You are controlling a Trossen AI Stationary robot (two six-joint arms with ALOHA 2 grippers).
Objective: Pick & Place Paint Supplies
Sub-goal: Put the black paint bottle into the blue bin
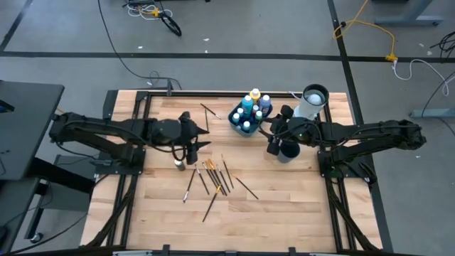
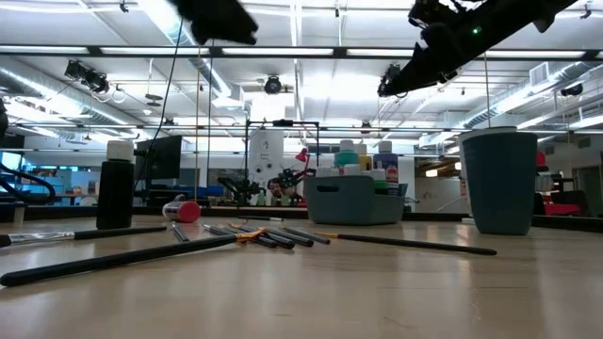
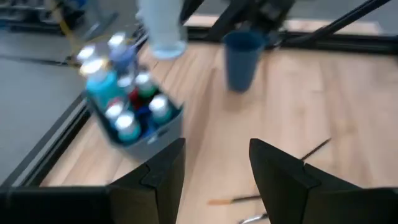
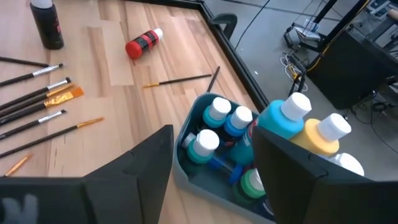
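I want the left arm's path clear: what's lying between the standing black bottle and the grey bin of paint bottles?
In the right wrist view, between the black bottle and grey bin lie a red bottle on its side and two thin brushes; otherwise bare wood.

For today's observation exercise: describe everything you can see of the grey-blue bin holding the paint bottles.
The bin is a small grey-blue tub, plastic by its look, with rounded corners and a thick rim. It stands upright on the wooden table, near the far edge, packed with upright white-capped paint bottles in blue, teal, green and yellow. No gripper touches it.
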